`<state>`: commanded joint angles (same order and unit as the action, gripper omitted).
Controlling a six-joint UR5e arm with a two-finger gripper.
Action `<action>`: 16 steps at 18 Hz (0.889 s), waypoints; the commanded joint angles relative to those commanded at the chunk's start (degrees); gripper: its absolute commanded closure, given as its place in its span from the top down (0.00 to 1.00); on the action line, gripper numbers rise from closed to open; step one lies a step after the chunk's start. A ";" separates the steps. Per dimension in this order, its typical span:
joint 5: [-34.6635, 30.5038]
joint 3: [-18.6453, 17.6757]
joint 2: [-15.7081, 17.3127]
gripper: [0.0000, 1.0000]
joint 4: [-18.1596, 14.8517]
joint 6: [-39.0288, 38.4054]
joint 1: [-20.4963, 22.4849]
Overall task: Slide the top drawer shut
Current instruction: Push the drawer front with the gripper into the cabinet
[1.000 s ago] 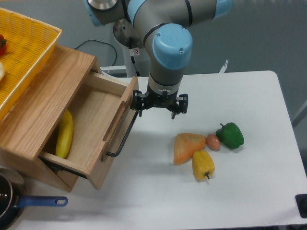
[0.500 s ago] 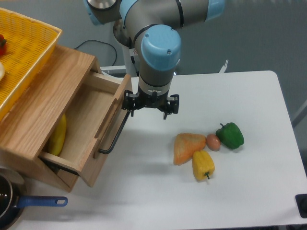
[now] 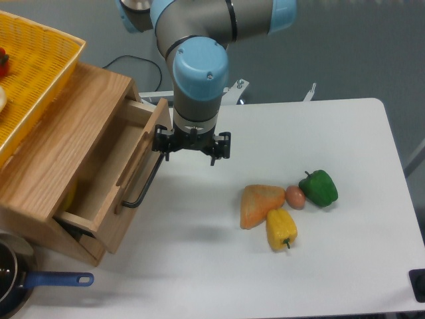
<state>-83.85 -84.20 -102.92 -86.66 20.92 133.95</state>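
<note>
The top drawer (image 3: 113, 179) is a light oak box sticking partly out of the wooden cabinet (image 3: 60, 153) at the left. Its front panel carries a black bar handle (image 3: 143, 183) and a raised wooden strip. A sliver of a yellow banana (image 3: 70, 197) shows inside it. My gripper (image 3: 189, 149) hangs from the blue-capped arm right at the far end of the drawer front, its left finger against the panel by the handle's upper end. Its fingers stand apart with nothing between them.
A yellow mesh basket (image 3: 33, 73) sits on top of the cabinet. An orange wedge (image 3: 259, 203), a brown egg-like ball (image 3: 295, 197), a green pepper (image 3: 319, 187) and a yellow pepper (image 3: 281, 228) lie on the white table (image 3: 332, 133). A blue-handled pan (image 3: 46, 280) is at the bottom left.
The arm has moved left, and the drawer has slid further into the cabinet with it. Much less of the banana shows now.
</note>
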 joint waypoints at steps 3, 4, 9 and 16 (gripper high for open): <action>0.00 -0.18 0.00 1.00 0.00 -0.27 -0.96; 0.09 -0.18 0.00 1.00 0.09 -0.36 -1.23; 0.44 -0.18 0.00 1.00 0.09 -1.06 -2.29; 0.44 -1.05 0.53 1.00 0.00 -1.06 -2.55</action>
<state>-83.41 -85.25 -102.39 -86.66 19.86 131.40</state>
